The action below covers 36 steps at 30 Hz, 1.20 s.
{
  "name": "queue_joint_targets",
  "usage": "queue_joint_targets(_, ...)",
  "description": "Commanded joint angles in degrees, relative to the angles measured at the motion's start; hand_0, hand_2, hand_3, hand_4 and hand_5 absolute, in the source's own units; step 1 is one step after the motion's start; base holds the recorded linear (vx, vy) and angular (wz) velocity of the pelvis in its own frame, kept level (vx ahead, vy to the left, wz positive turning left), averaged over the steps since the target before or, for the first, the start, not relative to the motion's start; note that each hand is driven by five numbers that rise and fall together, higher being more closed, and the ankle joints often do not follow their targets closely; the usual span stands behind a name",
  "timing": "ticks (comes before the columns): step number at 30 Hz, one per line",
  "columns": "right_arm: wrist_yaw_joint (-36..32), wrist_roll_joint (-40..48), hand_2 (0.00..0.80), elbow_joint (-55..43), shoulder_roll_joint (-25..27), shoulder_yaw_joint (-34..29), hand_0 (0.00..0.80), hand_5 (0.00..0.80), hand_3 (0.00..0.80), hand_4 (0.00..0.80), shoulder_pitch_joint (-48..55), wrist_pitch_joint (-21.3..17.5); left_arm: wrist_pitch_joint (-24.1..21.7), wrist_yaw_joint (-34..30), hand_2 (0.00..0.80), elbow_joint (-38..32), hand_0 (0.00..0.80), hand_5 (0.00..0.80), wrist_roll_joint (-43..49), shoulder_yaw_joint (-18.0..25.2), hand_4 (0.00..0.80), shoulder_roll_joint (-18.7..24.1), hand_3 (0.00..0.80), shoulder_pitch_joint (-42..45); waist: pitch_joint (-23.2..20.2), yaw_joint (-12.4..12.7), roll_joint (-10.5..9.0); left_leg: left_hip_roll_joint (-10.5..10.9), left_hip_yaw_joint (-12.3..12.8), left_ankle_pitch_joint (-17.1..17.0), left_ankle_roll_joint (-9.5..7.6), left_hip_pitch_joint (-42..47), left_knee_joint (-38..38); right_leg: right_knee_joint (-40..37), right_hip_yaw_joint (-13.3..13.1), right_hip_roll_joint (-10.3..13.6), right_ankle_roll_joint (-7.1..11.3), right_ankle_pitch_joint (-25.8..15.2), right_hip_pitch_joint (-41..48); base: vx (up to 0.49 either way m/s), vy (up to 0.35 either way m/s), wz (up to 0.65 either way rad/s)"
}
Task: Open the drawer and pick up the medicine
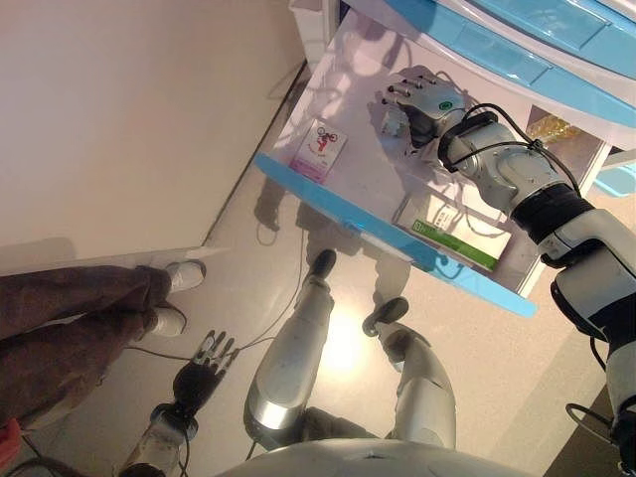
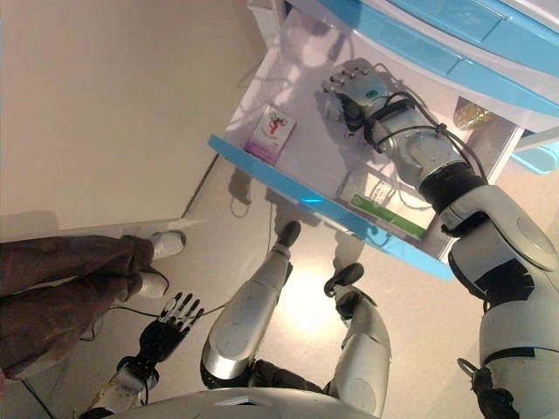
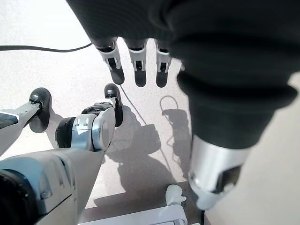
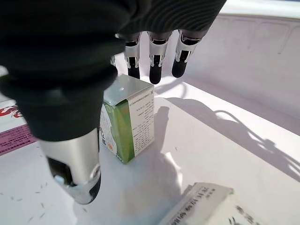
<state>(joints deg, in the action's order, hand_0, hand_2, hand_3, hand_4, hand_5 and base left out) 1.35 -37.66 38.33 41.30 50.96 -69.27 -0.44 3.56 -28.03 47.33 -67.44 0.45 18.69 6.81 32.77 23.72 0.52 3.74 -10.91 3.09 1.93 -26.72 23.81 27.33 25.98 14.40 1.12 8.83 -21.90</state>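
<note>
Standing open, the drawer (image 1: 397,243) is done; right hand (image 4: 154,56) hovers spread over the green-and-white medicine box (image 4: 127,123), ungrasped; left hand (image 1: 204,368) hangs slack.

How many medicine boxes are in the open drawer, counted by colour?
Green and white boxes: 2, a small upright box under the right hand and a long flat box near the drawer front.
Pink and white boxes: 1, a flat box at the other end.
Total: 3 boxes.
</note>
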Motion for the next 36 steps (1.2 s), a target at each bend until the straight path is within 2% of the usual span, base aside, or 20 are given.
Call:
queue_joint_targets(1, 2.1, 0.9, 0.000, 2.9, -1.5, 2.4, 0.000, 0.000, 0.000, 0.000, -3.6, -0.9, -0.9, -0.9, 0.000, -3.1, 0.000, 0.000, 0.1, -3.9, 0.000, 1.3, 0.000, 6.1, -3.0, 0.8, 3.17, 2.0, 4.1, 2.7, -4.08, -0.9, -2.1, 7.0, -2.3, -1.9, 1.34, 4.2, -0.6, 0.000, 0.000, 0.00)
queue_joint_targets(14, 3.2, 0.2, 0.000, 9.2, -3.8, 2.5, 0.000, 0.000, 0.000, 0.000, -3.1, -3.6, -0.3, -0.8, 0.000, -4.2, 0.000, 0.000, -0.5, -4.7, 0.000, 1.3, 0.000, 6.6, -3.0, 1.8, 4.41, 2.3, 3.8, 2.2, -4.23, -1.9, -2.0, 7.5, -1.4, -1.4, 1.41, 4.0, -1.5, -0.003, 0.004, 0.02)
queue_joint_targets(15, 3.1, 0.3, 0.135, 9.5, -4.0, 2.4, 0.135, 0.135, 0.135, 0.135, -3.1, -4.0, -0.2, -0.9, 0.000, -4.2, 0.000, 0.000, -0.4, -4.7, 0.000, 1.3, 0.000, 6.7, -3.0, 1.8, 4.47, 2.3, 3.8, 2.2, -4.26, -2.0, -1.9, 7.6, -1.4, -1.3, 1.42, 4.0, -1.6, 0.000, 0.000, 0.00)
queue_joint_targets(16, 3.0, 0.3, 0.800, 9.7, -4.1, 2.3, 0.800, 0.800, 0.800, 0.800, -3.1, -4.2, -0.3, -1.0, 0.000, -4.2, 0.000, 0.000, -0.3, -4.7, 0.000, 1.3, 0.000, 6.8, -3.0, 1.9, 4.48, 2.2, 3.8, 2.2, -4.25, -2.1, -1.9, 7.6, -1.3, -1.3, 1.44, 4.0, -1.7, 0.000, 0.000, 0.00)
queue_joint_targets(24, 3.5, -0.3, 0.800, 9.1, -4.2, 2.9, 0.800, 0.800, 0.800, 0.800, -3.2, -6.6, 0.2, -0.5, 0.000, -5.7, 0.000, 0.000, -0.9, -5.1, 0.000, 1.6, 0.000, 7.2, -3.0, 2.0, 4.50, 2.0, 3.7, 1.8, -4.22, -2.6, -2.0, 7.7, -1.1, -1.2, 1.65, 3.7, -2.2, -0.006, -0.004, 0.02)
queue_joint_targets(36, 3.8, 0.1, 0.800, 3.9, -3.4, 2.7, 0.800, 0.800, 0.800, 0.800, -2.9, -7.4, 0.5, -0.3, 0.000, -6.6, 0.000, 0.000, -0.7, -4.8, 0.000, 1.6, 0.000, 7.0, -3.0, 1.4, 3.82, 1.8, 3.9, 1.9, -4.15, -1.7, -2.5, 6.7, -1.6, -1.5, 1.96, 3.6, -1.4, 0.000, 0.000, 0.00)
